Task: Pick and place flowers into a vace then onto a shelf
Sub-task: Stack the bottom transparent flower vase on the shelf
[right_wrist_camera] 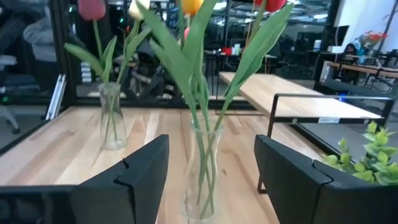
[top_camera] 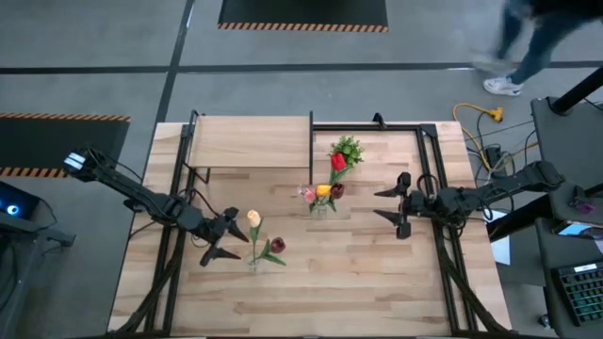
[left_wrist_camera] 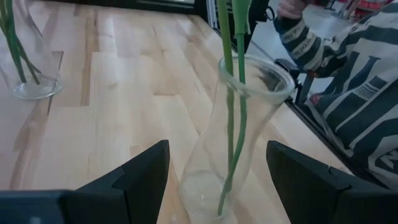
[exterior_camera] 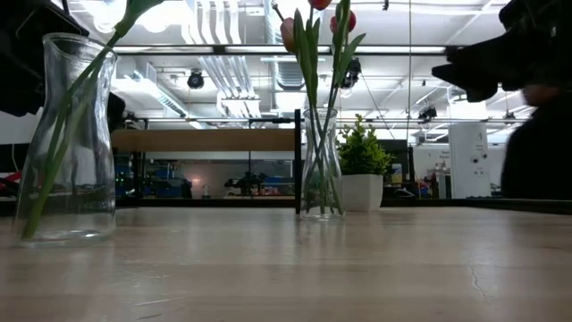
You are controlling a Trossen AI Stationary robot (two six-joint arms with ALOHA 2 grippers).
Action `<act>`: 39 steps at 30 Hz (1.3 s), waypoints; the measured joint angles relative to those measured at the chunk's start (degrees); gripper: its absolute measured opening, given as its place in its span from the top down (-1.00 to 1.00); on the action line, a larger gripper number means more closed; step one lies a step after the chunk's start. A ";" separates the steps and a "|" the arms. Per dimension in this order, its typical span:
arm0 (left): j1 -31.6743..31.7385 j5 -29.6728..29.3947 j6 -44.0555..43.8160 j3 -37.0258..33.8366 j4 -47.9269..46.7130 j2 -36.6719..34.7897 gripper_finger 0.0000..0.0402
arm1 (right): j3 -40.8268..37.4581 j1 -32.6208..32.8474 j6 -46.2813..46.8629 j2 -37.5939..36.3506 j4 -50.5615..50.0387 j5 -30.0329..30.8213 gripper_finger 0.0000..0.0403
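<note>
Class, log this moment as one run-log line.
left gripper: open, at near vase | right gripper: open, facing middle vase | shelf: bare

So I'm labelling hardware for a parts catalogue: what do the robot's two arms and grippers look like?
Both arms are black, slender and jointed. The left arm shows a small white-lit patch near its base end. The left gripper and the right gripper each end in two flat, angular, matte black fingers.

Small bushy potted plant [top_camera: 348, 148] in white pot at worktop [top_camera: 358, 282] back, near middle. Person's legs [top_camera: 516, 47] on floor beyond. Yellow cable [top_camera: 479, 118], keyboard [top_camera: 582, 292] at right side.
</note>
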 joint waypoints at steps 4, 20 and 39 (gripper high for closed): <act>0.00 0.00 -0.02 0.00 0.84 0.00 -0.25 | -0.05 0.04 -0.87 0.00 -1.08 -1.46 -0.13; -0.02 0.46 -0.01 0.02 8.24 7.17 -0.27 | -0.05 0.04 0.23 0.02 -1.04 -2.39 -0.12; -0.04 2.86 4.74 13.98 12.13 32.50 -0.40 | 0.03 0.04 -0.69 0.02 0.27 -2.22 -0.12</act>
